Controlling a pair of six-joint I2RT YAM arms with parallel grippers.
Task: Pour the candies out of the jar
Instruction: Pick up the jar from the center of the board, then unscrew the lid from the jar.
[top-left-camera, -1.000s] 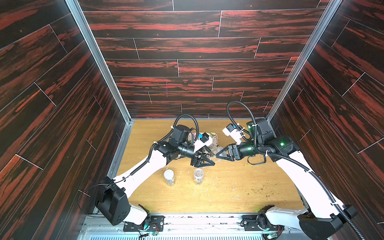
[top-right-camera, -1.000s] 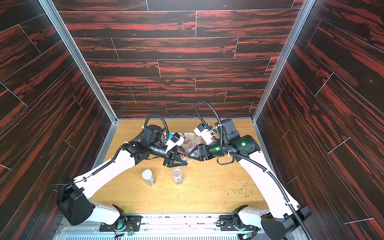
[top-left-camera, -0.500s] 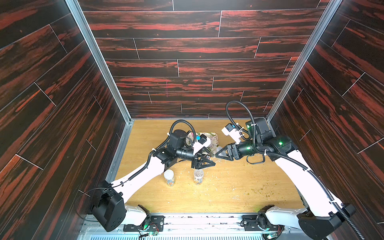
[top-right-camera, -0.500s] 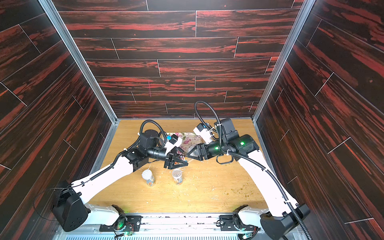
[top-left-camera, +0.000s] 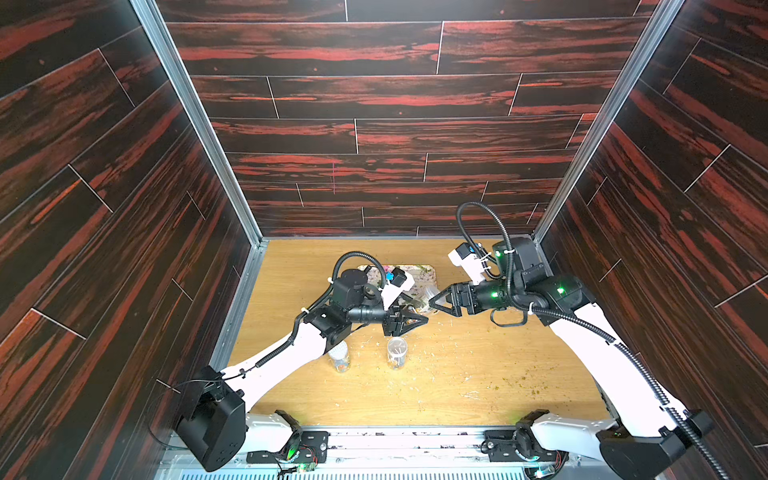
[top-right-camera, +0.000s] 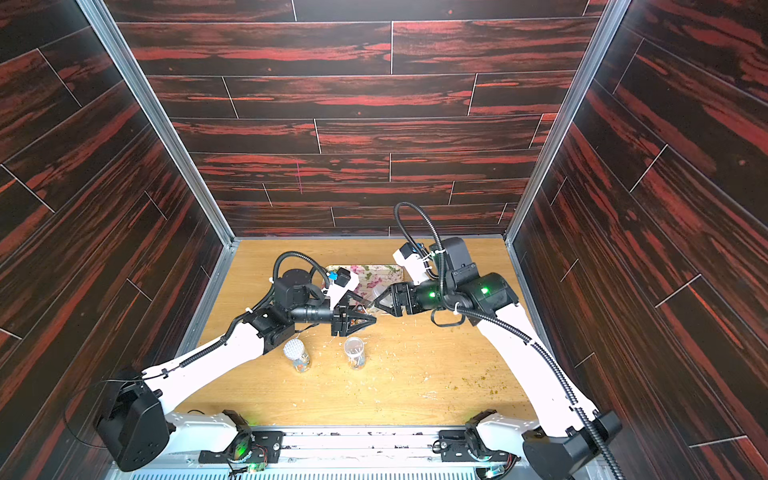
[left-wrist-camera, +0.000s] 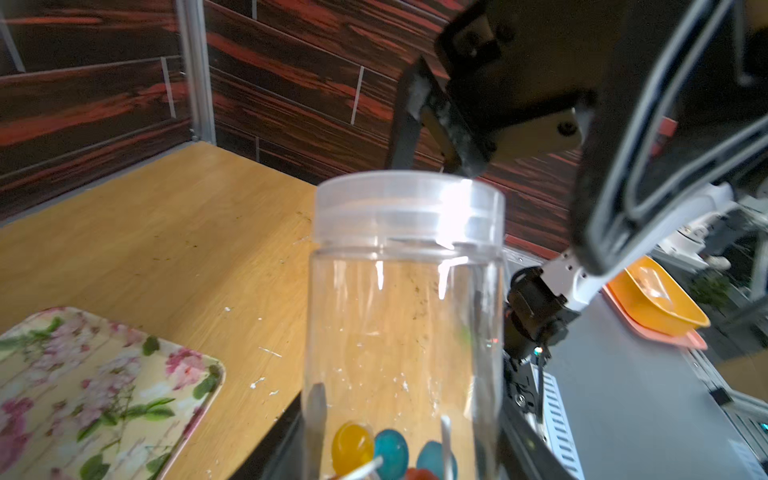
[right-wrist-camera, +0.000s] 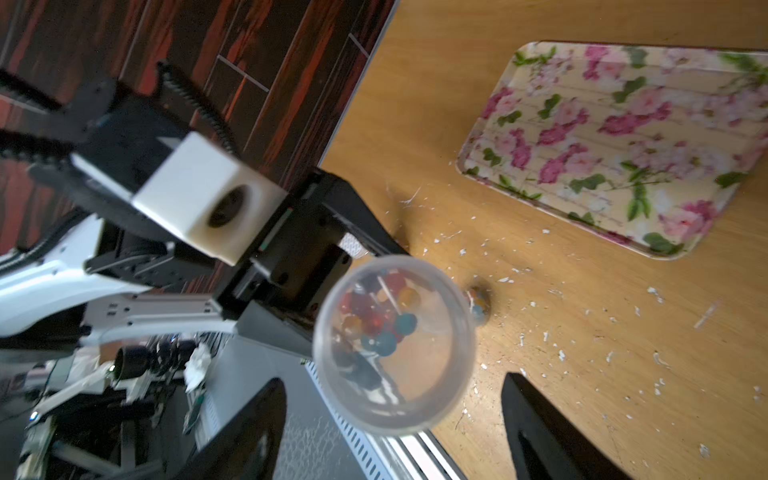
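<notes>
Right fingers (right-wrist-camera: 540, 436) spread wider, straddling lid (left-wrist-camera: 409, 208), not touching. Left fingers (right-wrist-camera: 365, 226) clamp jar (left-wrist-camera: 403, 324). Lid on, candies (right-wrist-camera: 382, 320) inside, tray (right-wrist-camera: 602, 166) at far edge of worktop (top-left-camera: 457, 374) bare: pouring not begun.

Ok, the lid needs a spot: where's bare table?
The table is bare, crumbs only, between the right arm and its front edge. The floral tray looks bare. Crowded: the middle, where left gripper and right gripper meet at the held jar, two standing jars in front.

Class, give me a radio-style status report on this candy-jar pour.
Left gripper shut on clear plastic jar; right gripper open, facing jar's top. Small round coloured candies inside. Translucent plastic lid on, blocking pour.
</notes>
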